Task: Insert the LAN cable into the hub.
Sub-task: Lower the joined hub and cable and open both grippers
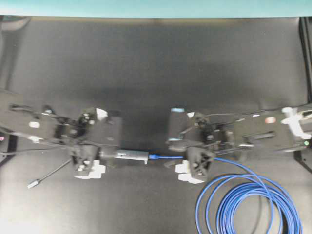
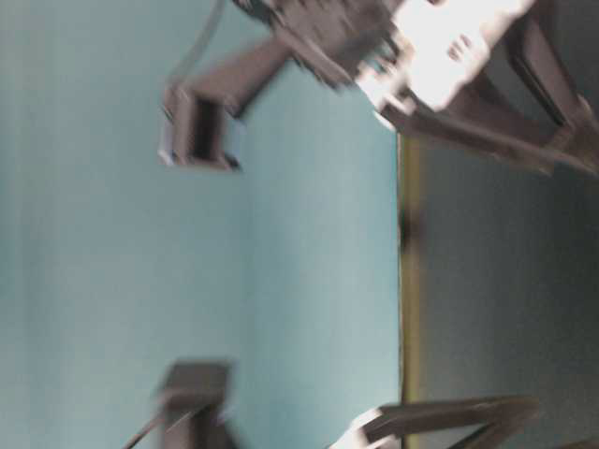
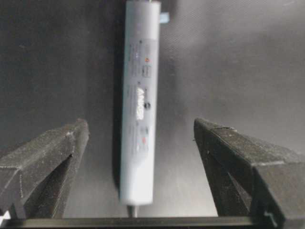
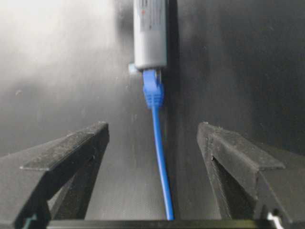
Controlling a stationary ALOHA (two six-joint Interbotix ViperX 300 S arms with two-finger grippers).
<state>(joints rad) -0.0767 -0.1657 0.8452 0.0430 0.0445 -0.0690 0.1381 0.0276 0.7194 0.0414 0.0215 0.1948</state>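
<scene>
Seemingly seated already, the bright-blue LAN cable's booted plug meets the slim grey bar-shaped hub, so both wide-open claws, left gripper and right gripper, should retreat straight without snagging.

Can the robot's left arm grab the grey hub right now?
Probably yes. In the left wrist view the hub lies flat on the table between the open fingers of the left gripper, touching neither, with nothing in between. The blue cable is plugged in at its far end, out of the way.

A robotics lab bench: a matte black tabletop against a plain teal backdrop wall, with two black robot arms mounted at either side
</scene>
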